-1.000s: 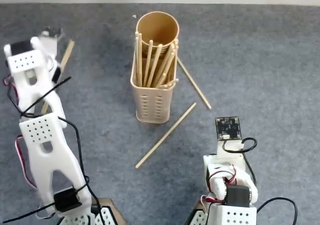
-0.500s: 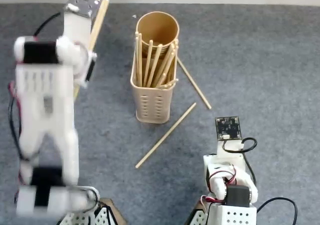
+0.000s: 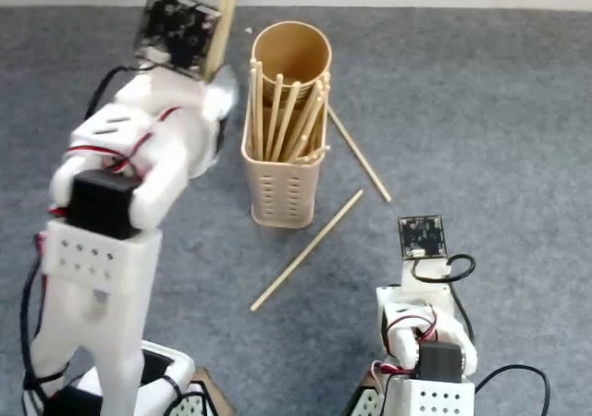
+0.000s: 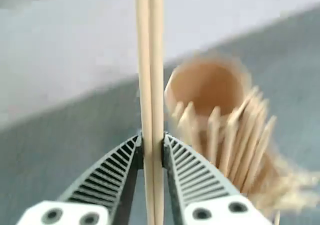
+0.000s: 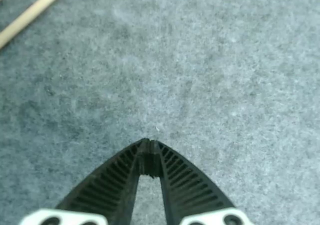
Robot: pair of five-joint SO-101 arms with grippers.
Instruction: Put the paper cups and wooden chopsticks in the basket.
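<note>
Two wooden chopsticks (image 4: 150, 60) are pinched side by side between the fingers of the left hand (image 4: 152, 141), which is pressed tight against them. In the high view they show as one pale stick (image 3: 225, 14) rising past the left arm's wrist camera and out at the far edge, just beside the basket (image 3: 282, 203). The left arm is raised over the table (image 3: 481, 92), a grey carpet-like surface.

The basket stands near the middle of the table. Inside it are a paper cup (image 3: 291, 55), open mouth up, and a bundle of chopsticks (image 3: 287, 120) leaning against the cup.

Two more chopsticks lie loose on the table. One (image 3: 359, 154) runs at a slant away from the basket's right side. The other (image 3: 305, 250) lies between the basket and the right arm.

The right hand (image 5: 150, 157) is pressed together on nothing, low over bare carpet, with the end of a loose chopstick (image 5: 30, 12) near it.
</note>
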